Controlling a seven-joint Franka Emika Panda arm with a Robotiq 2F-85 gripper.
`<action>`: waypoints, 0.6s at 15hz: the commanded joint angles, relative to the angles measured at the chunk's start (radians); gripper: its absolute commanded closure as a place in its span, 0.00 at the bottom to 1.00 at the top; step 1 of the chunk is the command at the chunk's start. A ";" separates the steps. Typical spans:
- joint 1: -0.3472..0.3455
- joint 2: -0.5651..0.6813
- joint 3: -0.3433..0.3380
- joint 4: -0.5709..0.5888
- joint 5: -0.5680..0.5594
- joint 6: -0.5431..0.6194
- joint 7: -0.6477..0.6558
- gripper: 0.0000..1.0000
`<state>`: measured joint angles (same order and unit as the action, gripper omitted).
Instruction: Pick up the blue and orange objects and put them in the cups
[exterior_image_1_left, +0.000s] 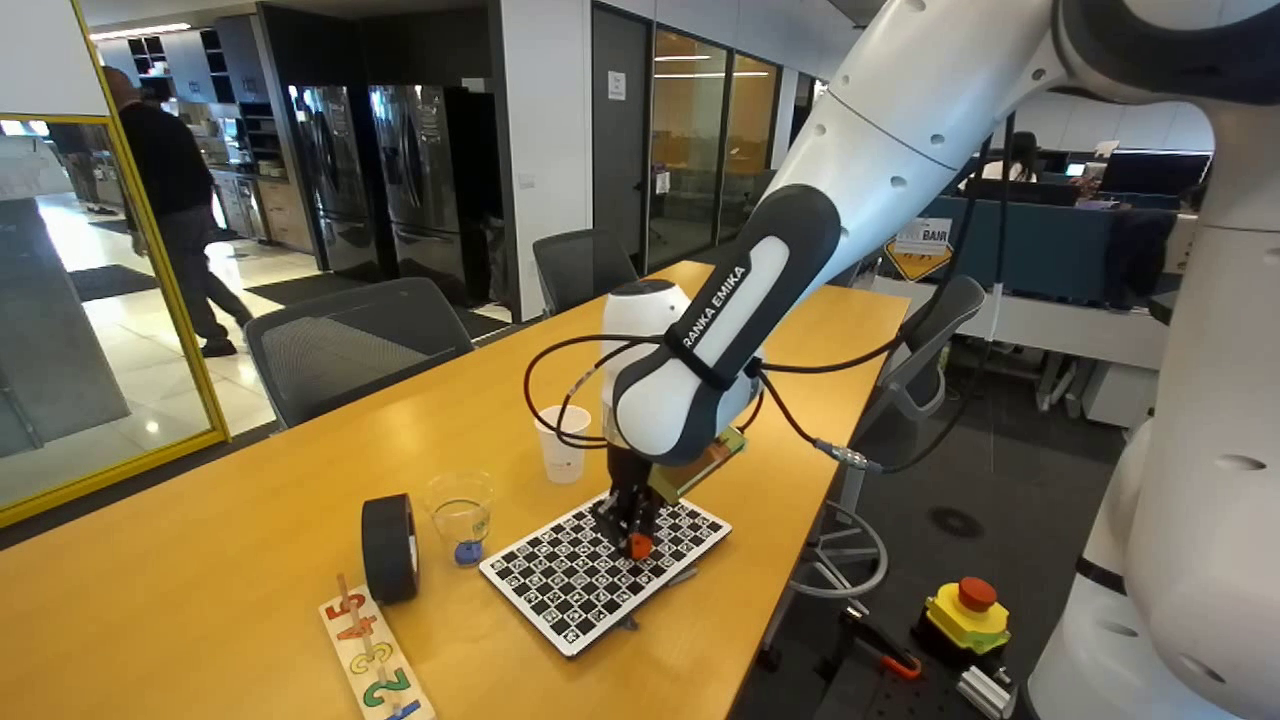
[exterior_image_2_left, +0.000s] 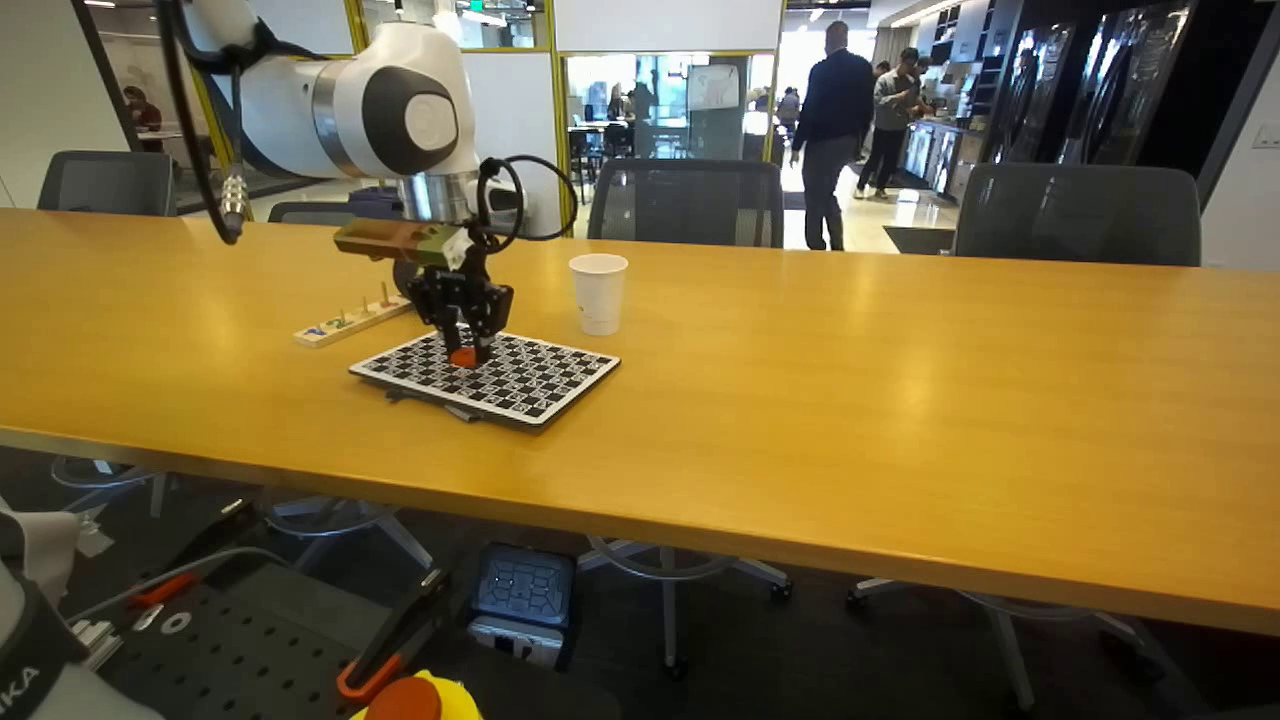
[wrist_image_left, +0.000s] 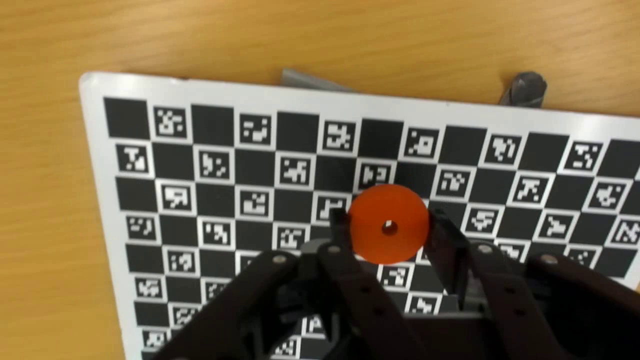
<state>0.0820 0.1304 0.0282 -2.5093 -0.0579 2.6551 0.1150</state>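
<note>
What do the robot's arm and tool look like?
The arm is white and rounded, with black trim, white lettering partly reading EMIKA, and black cables with a silvery connector. The tool is black, with slim jointed fingers and small pale round fasteners.

Bright light, soft glare on tabletop (exterior_image_2_left: 912, 395) — fingers (wrist_image_left: 450, 250) dark, blurred in wrist view

1. In both exterior views I see a wooden table (exterior_image_2_left: 900, 380) across the middle, dark chairs (exterior_image_2_left: 685, 200) beside it.
2. Near the top of both, ceiling lights (exterior_image_1_left: 140, 31) glow.
3. Upper middle in an exterior view, I see a dark door (exterior_image_1_left: 620, 170) beside glass panels (exterior_image_1_left: 690, 150).
</note>
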 joint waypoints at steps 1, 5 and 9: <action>-0.010 -0.055 -0.018 0.086 -0.054 -0.048 0.011 0.78; -0.030 -0.018 -0.032 0.230 -0.076 -0.053 0.007 0.78; -0.057 0.065 -0.042 0.374 -0.042 -0.059 -0.034 0.78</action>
<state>0.0430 0.1177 -0.0079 -2.2563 -0.1109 2.6177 0.1108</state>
